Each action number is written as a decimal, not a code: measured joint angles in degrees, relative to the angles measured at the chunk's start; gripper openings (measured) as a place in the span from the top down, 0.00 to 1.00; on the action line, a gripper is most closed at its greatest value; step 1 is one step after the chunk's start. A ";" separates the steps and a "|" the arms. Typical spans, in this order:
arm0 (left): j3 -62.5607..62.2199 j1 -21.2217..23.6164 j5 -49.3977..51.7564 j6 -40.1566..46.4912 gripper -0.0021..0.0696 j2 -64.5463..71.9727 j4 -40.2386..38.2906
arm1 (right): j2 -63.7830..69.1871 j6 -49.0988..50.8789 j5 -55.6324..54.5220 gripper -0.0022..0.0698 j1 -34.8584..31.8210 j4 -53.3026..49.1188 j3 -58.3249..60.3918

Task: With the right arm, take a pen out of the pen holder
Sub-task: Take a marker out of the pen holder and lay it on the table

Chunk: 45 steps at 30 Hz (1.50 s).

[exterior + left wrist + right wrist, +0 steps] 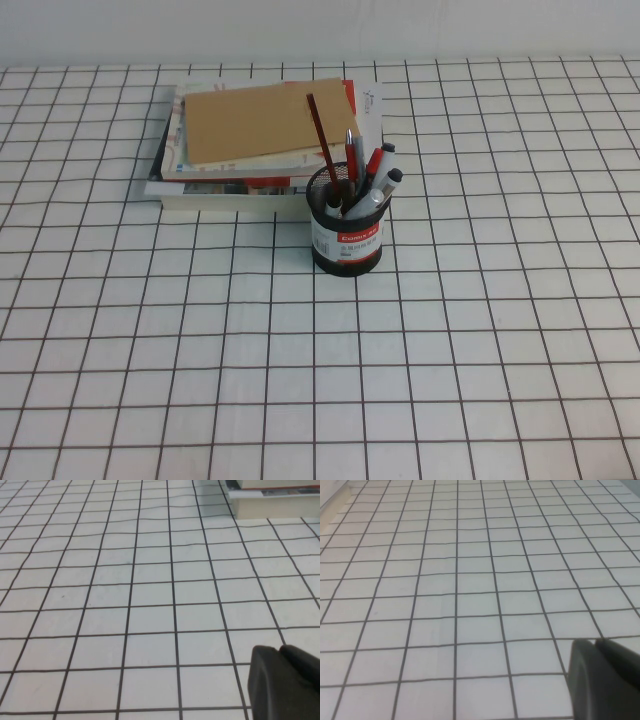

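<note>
The pen holder (pixel 347 232), a round black mesh cup with a white label and a red band on its front, stands upright on the bench (pixel 300 400). It is a little past the middle, on the side away from the robot. The pens (pixel 362 175) are all in it, bunched and fanning out above the rim. A thin dark red pencil (pixel 320 135) leans back toward the robot's left. Beside it are a silver and red pen, a red-capped marker and two black-capped ones that tip toward the right.

Just behind the holder, and partly to its left, lies a flat stack of books (pixel 225 180). A plain brown cover (pixel 265 120) sits on top, turned slightly askew. The pencil's tip crosses over this cover in the high view.

The bench is covered by a white cloth ruled with dark lines into a grid of squares, and it shows slight ripples in the wrist views. At the far edge a pale, plain wall (pixel 320 30) rises.

Neither arm shows in the high view. The right tool (pixel 600 675) appears only as a dark block at the corner of its own wrist view. It is clenched with nothing in it, low over bare grid and well apart from the holder. The left tool (pixel 280 675) is a similar dark shape in its wrist view, over bare cloth with the corner of the book stack far ahead. Whether it is clenched or released I cannot tell.
</note>
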 joint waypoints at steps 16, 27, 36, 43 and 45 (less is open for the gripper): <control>0.00 0.00 0.00 0.00 0.98 0.00 0.00 | 0.00 0.00 -11.84 0.99 0.00 30.46 0.00; 0.00 0.00 0.00 0.00 0.98 0.00 0.00 | 0.00 0.00 -13.66 0.99 0.00 37.02 0.00; 0.00 0.00 0.00 0.00 0.98 0.00 0.00 | 14.55 -3.11 4.17 0.99 0.00 33.23 -15.63; 0.00 0.00 0.00 0.00 0.98 0.00 0.00 | 33.82 -12.46 12.43 0.99 0.00 32.56 -28.70; 0.00 0.00 0.00 0.00 0.98 0.00 0.00 | 38.16 -14.78 12.83 0.99 0.00 32.56 -31.08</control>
